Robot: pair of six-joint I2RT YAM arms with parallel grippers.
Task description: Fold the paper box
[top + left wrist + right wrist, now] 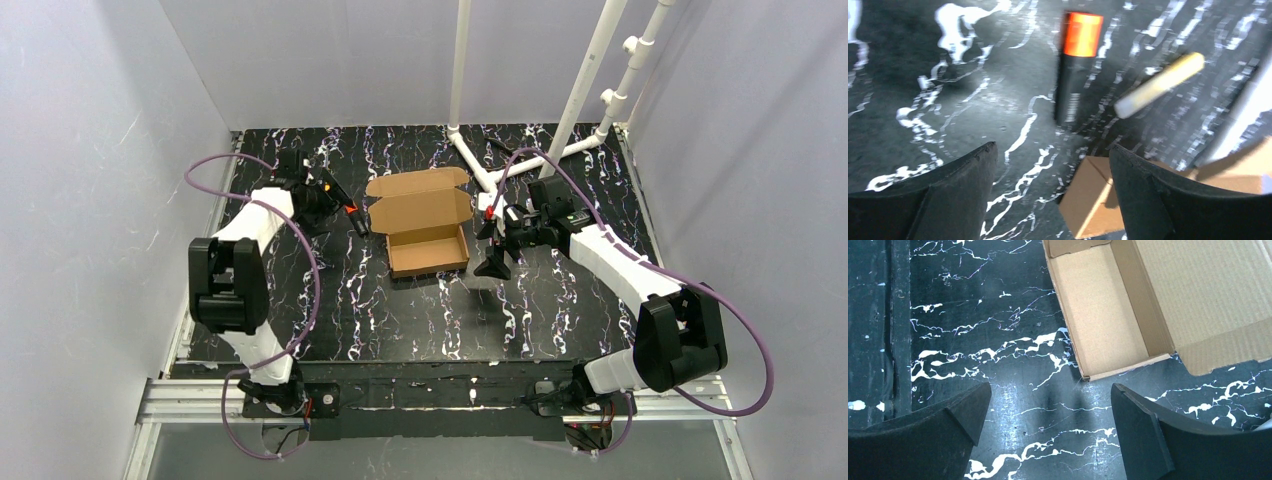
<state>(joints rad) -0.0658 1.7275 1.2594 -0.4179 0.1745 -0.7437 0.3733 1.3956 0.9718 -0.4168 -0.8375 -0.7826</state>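
Top external view: the paper box (428, 250) sits in the middle of the black table (400, 320). It is a plain brown tray, with its lid (418, 196) laid open toward 12 o'clock. The left gripper (357, 220) at its 9 o'clock and the right gripper (494, 262) at 3 o'clock are both wide apart and hold nothing.

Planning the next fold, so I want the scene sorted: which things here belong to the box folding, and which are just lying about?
Job in hand:
- paper box, lid open
- left gripper, open, empty, beside the box
- right gripper, open, empty, beside the box

Lying about:
- white pipe frame, behind the box
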